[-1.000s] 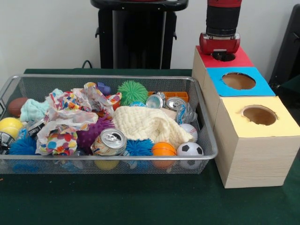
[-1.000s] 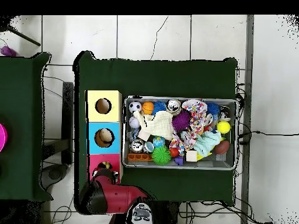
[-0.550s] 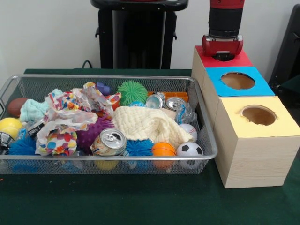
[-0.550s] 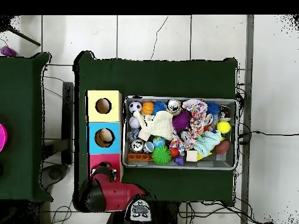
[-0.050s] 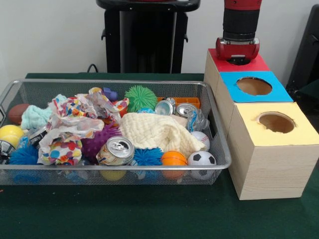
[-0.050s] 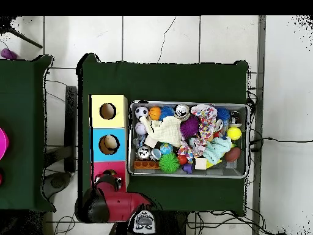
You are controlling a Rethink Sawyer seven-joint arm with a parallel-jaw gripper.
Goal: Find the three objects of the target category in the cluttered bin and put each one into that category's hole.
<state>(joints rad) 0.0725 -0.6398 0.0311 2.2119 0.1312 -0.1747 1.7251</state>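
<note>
Cans look like the likely target: the pull-tab can [image 5: 115, 151] at the wire bin's [image 5: 219, 149] front is light, thin-walled, slick and dentable, best taken across its sides. Two more cans [image 5: 180, 109] lie near the far right corner beside the cream cloth [image 5: 154, 130]. Balls, spiky toys and crumpled paper fill the rest. The pincer [image 5: 238, 59] hangs over the red box's hole [image 5: 238, 61]; whether it is apart, I cannot tell.

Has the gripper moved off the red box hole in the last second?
No. In the front view the gripper has barely moved against the red box, and it still hangs over that box's hole.
</note>
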